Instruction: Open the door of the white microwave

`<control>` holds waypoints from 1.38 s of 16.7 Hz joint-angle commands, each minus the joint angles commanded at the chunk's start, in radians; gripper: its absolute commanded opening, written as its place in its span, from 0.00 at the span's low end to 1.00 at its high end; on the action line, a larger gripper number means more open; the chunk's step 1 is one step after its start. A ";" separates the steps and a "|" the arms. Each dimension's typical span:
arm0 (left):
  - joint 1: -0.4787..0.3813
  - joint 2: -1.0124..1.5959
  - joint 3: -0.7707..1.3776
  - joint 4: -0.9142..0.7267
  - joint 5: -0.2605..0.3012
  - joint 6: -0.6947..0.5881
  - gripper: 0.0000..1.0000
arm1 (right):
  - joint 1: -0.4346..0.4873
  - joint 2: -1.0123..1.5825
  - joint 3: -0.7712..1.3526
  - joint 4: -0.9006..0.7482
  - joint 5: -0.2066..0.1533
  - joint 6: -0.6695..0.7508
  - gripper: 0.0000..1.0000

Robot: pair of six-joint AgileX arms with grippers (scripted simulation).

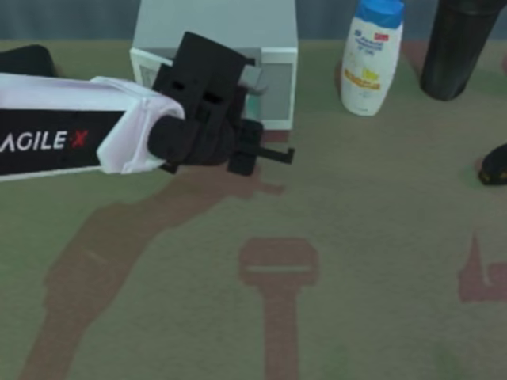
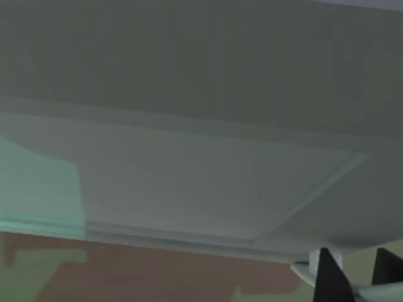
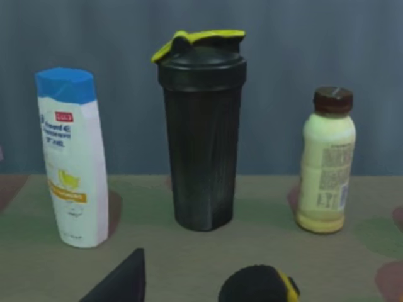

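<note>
One arm works: the left gripper (image 1: 265, 150) reaches in at the front of the white microwave (image 1: 218, 32) at the worktop's (image 1: 380, 237) far edge. Its fingers (image 2: 330, 280) sit just under the door (image 2: 208, 182); seemingly apart, though I cannot tell.

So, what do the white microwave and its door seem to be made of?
The white microwave looks like matte white plastic or painted metal: flat, even faces with no shine. The door has the same white frame around a grey translucent window, likely tinted plastic or glass; pale teal shows through at one side. It is a rendered scene, so this is a guess.
</note>
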 joint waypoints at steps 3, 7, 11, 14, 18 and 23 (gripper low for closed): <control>0.011 -0.013 -0.023 0.008 0.019 0.028 0.00 | 0.000 0.000 0.000 0.000 0.000 0.000 1.00; 0.011 -0.013 -0.023 0.008 0.019 0.028 0.00 | 0.000 0.000 0.000 0.000 0.000 0.000 1.00; 0.011 -0.013 -0.023 0.008 0.019 0.028 0.00 | 0.000 0.000 0.000 0.000 0.000 0.000 1.00; 0.011 -0.013 -0.023 0.008 0.019 0.028 0.00 | 0.000 0.000 0.000 0.000 0.000 0.000 1.00; 0.011 -0.013 -0.023 0.008 0.019 0.028 0.00 | 0.000 0.000 0.000 0.000 0.000 0.000 1.00; 0.011 -0.013 -0.023 0.008 0.019 0.028 0.00 | 0.000 0.000 0.000 0.000 0.000 0.000 1.00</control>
